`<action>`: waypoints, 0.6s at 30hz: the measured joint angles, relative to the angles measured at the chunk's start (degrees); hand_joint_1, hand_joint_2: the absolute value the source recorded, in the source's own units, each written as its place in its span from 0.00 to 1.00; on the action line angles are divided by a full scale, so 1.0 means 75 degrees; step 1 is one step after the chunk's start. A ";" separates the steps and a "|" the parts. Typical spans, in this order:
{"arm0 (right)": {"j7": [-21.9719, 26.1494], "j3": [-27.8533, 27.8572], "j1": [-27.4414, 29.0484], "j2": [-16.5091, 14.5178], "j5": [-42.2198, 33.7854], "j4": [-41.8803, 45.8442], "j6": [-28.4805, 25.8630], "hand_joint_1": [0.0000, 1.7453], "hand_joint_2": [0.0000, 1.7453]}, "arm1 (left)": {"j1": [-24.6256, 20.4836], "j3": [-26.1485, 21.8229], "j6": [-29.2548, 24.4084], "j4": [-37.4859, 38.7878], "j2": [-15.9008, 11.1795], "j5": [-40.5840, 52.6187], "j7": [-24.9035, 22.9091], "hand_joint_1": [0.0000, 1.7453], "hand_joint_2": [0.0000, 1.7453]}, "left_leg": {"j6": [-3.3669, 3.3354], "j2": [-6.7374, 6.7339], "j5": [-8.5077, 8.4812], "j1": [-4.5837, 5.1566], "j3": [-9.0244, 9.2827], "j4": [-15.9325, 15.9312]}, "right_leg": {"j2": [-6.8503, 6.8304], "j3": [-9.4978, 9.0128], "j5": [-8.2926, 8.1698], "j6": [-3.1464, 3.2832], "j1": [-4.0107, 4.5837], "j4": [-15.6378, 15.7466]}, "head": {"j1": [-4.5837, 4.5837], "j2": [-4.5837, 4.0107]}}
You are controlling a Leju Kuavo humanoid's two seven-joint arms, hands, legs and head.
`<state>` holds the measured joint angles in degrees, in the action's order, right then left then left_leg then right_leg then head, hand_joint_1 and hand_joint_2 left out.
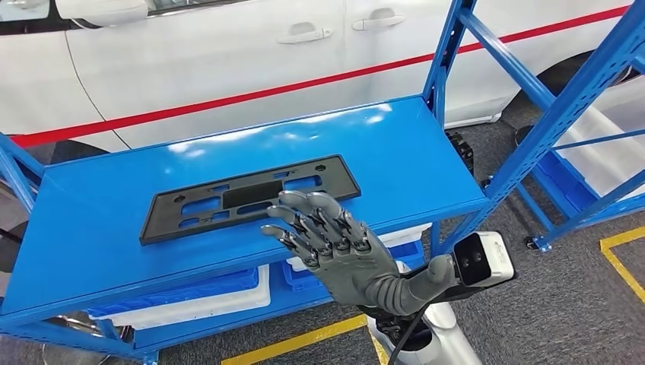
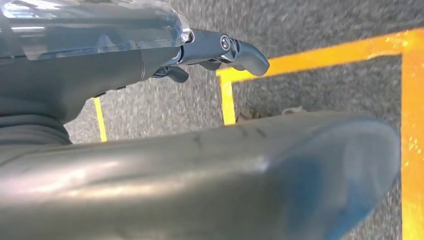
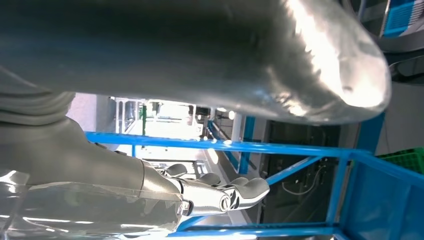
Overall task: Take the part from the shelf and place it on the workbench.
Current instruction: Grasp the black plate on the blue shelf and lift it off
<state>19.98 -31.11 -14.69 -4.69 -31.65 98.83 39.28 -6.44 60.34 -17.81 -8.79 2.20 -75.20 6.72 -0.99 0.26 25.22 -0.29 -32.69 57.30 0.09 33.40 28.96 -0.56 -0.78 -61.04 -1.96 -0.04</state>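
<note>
Note that the black part (image 1: 249, 197) lies flat on the blue shelf (image 1: 395, 148), in front of a white car (image 1: 228, 61). The right hand (image 1: 335, 242) sits at the shelf's front edge, fingers spread, fingertips over the part's near edge, grasping nothing. The left hand (image 2: 220, 50) hangs above yellow-lined floor (image 2: 320, 55); its fingers are extended, holding nothing.
</note>
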 joint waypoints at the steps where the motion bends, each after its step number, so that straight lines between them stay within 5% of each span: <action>1: 0.0003 0.0004 0.0005 0.0004 -0.0001 0.0002 0.0000 0.00 0.00 | -0.0001 0.0001 0.0000 0.0000 0.0000 -0.0001 -0.0001 0.00 0.00 | -0.0042 -0.0008 -0.0018 -0.0017 0.0033 -0.0048 | -0.0003 0.0155 0.0199 -0.0020 0.0003 -0.0342 | 0.0004 0.0000; 3: 0.0006 0.0014 0.0038 0.0020 -0.0003 -0.0002 0.0000 0.00 0.00 | -0.0002 0.0001 0.0000 0.0000 -0.0001 -0.0001 -0.0001 0.00 0.00 | -0.0083 -0.0012 -0.0012 0.0006 0.0042 -0.0057 | -0.0003 0.0666 0.0644 -0.0039 0.0001 -0.1330 | 0.0006 0.0000; 5: 0.0006 0.0023 0.0080 0.0042 -0.0003 -0.0007 0.0000 0.00 0.00 | 0.0006 0.0001 0.0000 0.0000 -0.0001 -0.0001 -0.0003 0.00 0.00 | -0.0093 -0.0006 0.0009 0.0020 0.0047 -0.0044 | -0.0004 0.0987 0.0702 -0.0050 0.0000 -0.1858 | 0.0005 0.0000; 8: 0.0006 0.0031 0.0089 0.0059 -0.0003 -0.0007 0.0002 0.00 0.00 | 0.0007 0.0001 0.0000 0.0000 0.0008 -0.0001 -0.0004 0.00 0.00 | -0.0054 0.0015 0.0082 0.0023 0.0088 0.0015 | -0.0008 0.0475 -0.0060 -0.0012 0.0001 -0.0679 | 0.0007 0.0000; 10: 0.0012 0.0032 0.0092 0.0062 -0.0004 -0.0007 0.0007 0.00 0.00 | 0.0004 0.0001 0.0000 0.0000 0.0010 -0.0009 -0.0001 0.00 0.00 | 0.0017 0.0023 0.0147 0.0051 0.0085 0.0089 | -0.0004 0.0134 -0.0320 0.0048 0.0016 0.0073 | 0.0004 -0.0001; 15: 0.0064 0.0039 0.0117 0.0061 -0.0007 -0.0006 0.0030 0.00 0.00 | 0.0004 0.0003 -0.0001 0.0000 0.0015 -0.0022 0.0023 0.00 0.00 | 0.0225 0.0012 0.0327 0.0050 0.0016 0.0287 | 0.0014 0.0062 -0.0324 0.0217 0.0002 0.0245 | -0.0004 0.0000; 18: 0.0130 0.0040 0.0146 0.0063 0.0019 -0.0009 0.0072 0.00 0.00 | 0.0015 0.0007 -0.0001 0.0000 0.0015 -0.0015 0.0042 0.00 0.00 | 0.0351 0.0004 0.0972 -0.0010 -0.0622 0.1605 | -0.0013 0.0033 -0.0301 0.0289 -0.0015 0.0262 | -0.0013 0.0000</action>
<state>20.95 -30.81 -13.60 -4.22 -31.51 98.77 39.82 -6.33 60.39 -17.82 -8.79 2.31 -75.32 7.03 1.64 0.29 32.51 -0.37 -37.36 69.34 0.00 33.65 26.70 1.60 -0.89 -59.08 -2.06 -0.04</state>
